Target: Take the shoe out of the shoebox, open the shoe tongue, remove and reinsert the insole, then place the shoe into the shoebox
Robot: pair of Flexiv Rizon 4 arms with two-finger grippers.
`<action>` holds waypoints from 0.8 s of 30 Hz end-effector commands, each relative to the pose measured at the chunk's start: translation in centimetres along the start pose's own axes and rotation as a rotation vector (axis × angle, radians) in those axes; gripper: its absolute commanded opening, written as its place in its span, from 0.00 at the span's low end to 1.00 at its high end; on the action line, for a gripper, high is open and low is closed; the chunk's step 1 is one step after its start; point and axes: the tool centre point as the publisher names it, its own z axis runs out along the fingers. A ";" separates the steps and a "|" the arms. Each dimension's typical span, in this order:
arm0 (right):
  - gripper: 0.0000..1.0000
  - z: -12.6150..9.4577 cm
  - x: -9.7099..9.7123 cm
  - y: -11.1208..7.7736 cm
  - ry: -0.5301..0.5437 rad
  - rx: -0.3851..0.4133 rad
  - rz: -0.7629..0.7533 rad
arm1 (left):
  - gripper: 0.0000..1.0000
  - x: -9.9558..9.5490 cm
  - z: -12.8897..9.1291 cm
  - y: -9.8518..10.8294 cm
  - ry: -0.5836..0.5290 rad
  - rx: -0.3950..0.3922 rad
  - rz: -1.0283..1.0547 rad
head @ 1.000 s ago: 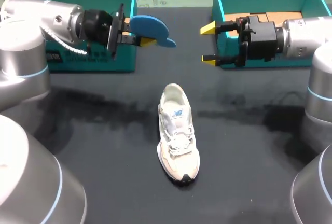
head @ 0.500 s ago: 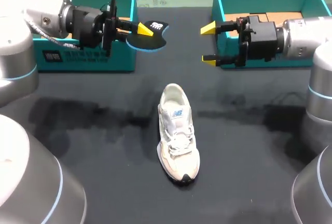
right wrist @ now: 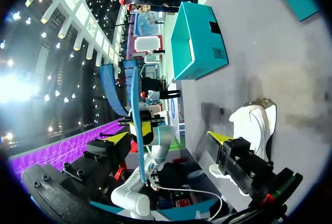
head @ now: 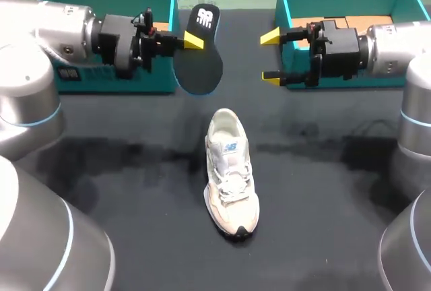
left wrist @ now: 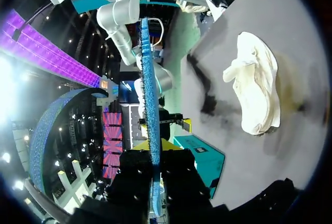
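Insole [head: 200,58] is clamped in the left claw [head: 188,40], its dark face shown overhead, only a blue edge at the wrist. The right claw [head: 271,56] is spread empty; the sneaker [head: 230,173] is laid on the surface [head: 323,190].

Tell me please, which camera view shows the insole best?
The head view: the insole turns its broad dark face to the camera, held in the left gripper. The left wrist view shows only its thin blue edge between the fingers; the right wrist view also sees it edge-on.
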 end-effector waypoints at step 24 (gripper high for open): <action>1.00 3.2 -0.3 -0.8 0.113 0.036 -0.106 | 0.00 2.1 4.5 5.8 -0.025 -0.062 0.090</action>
